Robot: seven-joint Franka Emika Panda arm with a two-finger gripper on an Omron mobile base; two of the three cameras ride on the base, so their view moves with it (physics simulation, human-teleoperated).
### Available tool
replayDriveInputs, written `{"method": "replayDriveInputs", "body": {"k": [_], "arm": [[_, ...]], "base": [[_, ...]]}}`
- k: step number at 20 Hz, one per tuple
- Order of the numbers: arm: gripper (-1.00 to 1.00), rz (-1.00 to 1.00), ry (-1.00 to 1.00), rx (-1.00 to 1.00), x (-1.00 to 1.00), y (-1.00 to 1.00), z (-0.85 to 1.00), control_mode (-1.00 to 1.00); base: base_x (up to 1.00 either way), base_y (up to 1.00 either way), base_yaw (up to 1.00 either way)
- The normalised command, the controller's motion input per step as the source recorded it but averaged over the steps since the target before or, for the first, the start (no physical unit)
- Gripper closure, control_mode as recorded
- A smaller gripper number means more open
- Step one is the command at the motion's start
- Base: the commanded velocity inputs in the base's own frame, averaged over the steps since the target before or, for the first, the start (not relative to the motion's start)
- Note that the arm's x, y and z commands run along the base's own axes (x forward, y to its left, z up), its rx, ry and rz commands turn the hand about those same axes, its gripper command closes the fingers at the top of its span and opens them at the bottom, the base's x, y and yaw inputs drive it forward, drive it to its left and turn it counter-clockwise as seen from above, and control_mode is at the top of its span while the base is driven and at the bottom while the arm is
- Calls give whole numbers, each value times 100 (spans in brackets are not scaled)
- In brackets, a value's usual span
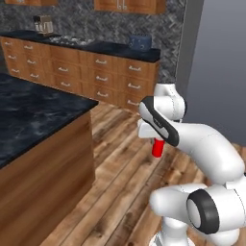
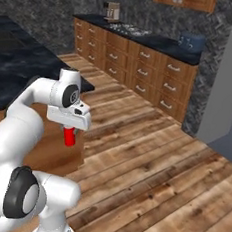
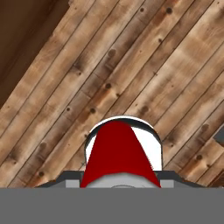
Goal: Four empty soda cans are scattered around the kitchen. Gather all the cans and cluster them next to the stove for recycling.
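A red soda can (image 1: 157, 148) with a silvery end hangs below my hand, over the wooden floor. My gripper (image 1: 154, 140) is shut on it, holding it by its upper part. From the right base view the can (image 2: 70, 136) shows under the gripper (image 2: 69, 128), beside the island's corner. In the hand view the can (image 3: 120, 151) points down at the floor planks between the jaws. The stove (image 1: 71, 41) is a flat cooktop on the far counter, also visible as the stove (image 2: 127, 28) from the right side.
A dark-topped island (image 1: 29, 113) with wooden sides stands close on the left. The far counter (image 1: 113, 48) carries a blue toaster (image 1: 140, 42) and a small appliance (image 1: 43, 24). A tall grey panel (image 1: 216, 62) rises at the right. Open wooden floor (image 2: 154, 162) lies ahead.
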Motion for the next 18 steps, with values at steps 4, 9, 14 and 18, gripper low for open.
{"method": "replayDriveInputs", "body": {"k": [4,9,14,18], "arm": [[100,0,0,0,0,0,0,100],[100,0,0,0,0,0,0,100],[100,0,0,0,0,0,0,100],[100,0,0,0,0,0,0,100]], "base": [[72,-7,12],[72,-10,8],[73,-14,3],[74,-15,2]]}}
